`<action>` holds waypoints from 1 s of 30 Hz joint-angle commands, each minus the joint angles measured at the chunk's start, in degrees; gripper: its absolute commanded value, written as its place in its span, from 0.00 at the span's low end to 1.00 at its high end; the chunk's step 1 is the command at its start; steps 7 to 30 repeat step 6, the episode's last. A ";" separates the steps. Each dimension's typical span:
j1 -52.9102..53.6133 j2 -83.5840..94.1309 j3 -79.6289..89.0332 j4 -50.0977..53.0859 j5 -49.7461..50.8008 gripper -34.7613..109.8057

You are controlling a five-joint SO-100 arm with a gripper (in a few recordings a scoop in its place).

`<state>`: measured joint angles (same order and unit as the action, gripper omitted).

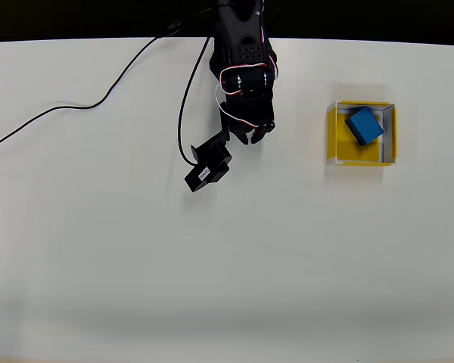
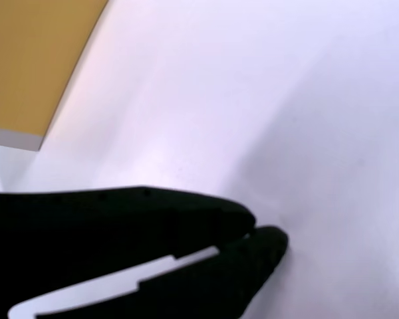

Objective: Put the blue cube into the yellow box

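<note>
One blue cube (image 1: 364, 125) lies inside one yellow box (image 1: 335, 136) on the white counter (image 1: 227, 257); the gripper (image 2: 253, 232) jaws are closed, empty.

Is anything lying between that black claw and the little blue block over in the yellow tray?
Nothing visible does. In the overhead view, bare white table lies between the gripper and the yellow box. The blue cube already sits inside the box, tilted against its walls.
</note>
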<state>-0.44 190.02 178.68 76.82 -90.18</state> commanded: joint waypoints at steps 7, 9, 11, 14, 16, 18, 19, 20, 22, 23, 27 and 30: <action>0.26 1.41 1.49 0.88 -0.70 0.24; 0.26 1.41 1.49 0.88 -0.70 0.24; 0.26 1.41 1.49 0.88 -0.70 0.24; 0.26 1.41 1.49 0.88 -0.70 0.24; 0.26 1.41 1.49 0.88 -0.70 0.24; 0.26 1.41 1.49 0.88 -0.70 0.24; 0.26 1.41 1.49 0.88 -0.70 0.24; 0.26 1.41 1.49 0.88 -0.70 0.24; 0.26 1.41 1.49 0.88 -0.70 0.24; 0.26 1.41 1.49 0.88 -0.70 0.24; 0.26 1.41 1.49 0.88 -0.70 0.24; 0.26 1.41 1.49 0.88 -0.70 0.24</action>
